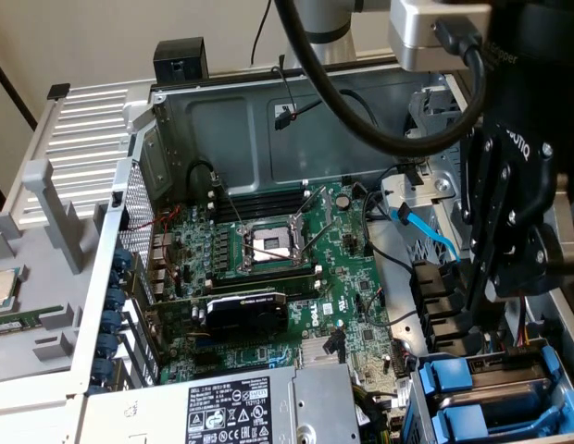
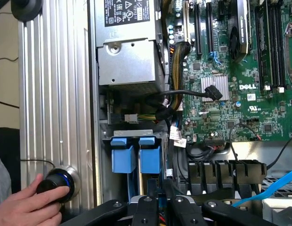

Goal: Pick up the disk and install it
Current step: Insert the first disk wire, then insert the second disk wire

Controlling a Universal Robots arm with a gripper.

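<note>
Gripper (image 1: 491, 310) nearly closed just above two blue-framed drives (image 2: 136, 153); hold on the disk not discernible. Risk: a thin grip slipping off the frame, snagging cables (image 2: 181, 96).

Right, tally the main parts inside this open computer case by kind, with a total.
Blue-framed drives: 2
Grey power supply: 1
Green main board: 1
Black graphics card: 1
Blue flat cable: 1
Total: 6
</note>
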